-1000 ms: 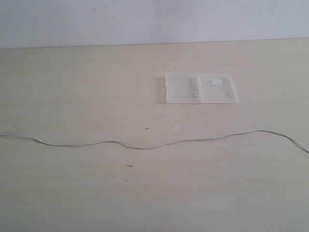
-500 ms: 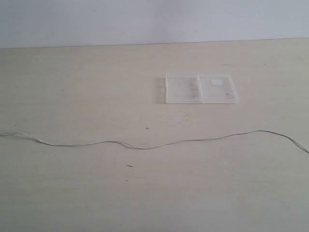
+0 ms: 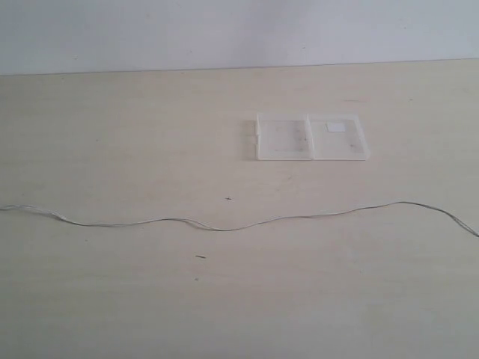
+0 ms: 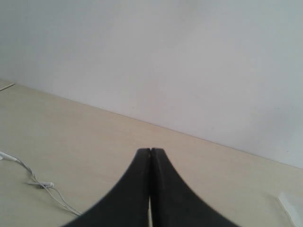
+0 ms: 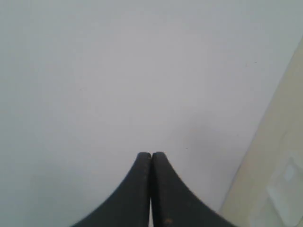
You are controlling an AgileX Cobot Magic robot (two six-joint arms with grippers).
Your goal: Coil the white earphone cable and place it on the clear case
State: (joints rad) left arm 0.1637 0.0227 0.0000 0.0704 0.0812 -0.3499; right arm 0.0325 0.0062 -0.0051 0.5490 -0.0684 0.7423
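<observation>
Exterior view, near to far: bare pale table [image 3: 112, 314] is nearest, with a small dark fleck [image 3: 200, 256] on it at about 6 o'clock of frame centre. Just beyond it the white earphone cable [image 3: 224, 227] lies uncoiled as one thin wavy line running 9 o'clock to 3 o'clock across the whole width. Both ends run off the frame edges, and it lies flat on the table with nothing touching it. A tiny dark speck [image 3: 228, 199] sits just past the cable. Further back is the clear case [image 3: 284, 138], roughly 1 o'clock of centre, laid flat with two squarish halves side by side, well apart from the cable. A white label [image 3: 336, 127] is on the half toward 3 o'clock. Then the table's far edge and a plain white wall [image 3: 224, 34].

Left wrist view: left gripper [image 4: 150, 152] has its black fingers pressed tight together, no gap, holding nothing, above the table. A stretch of cable with a small white bit on it lies on the table, apart from the fingers.

Right wrist view: right gripper [image 5: 151, 154] is likewise clamped together and empty, aimed mostly at the wall. The clear case is faint and blurry at the frame corner
</observation>
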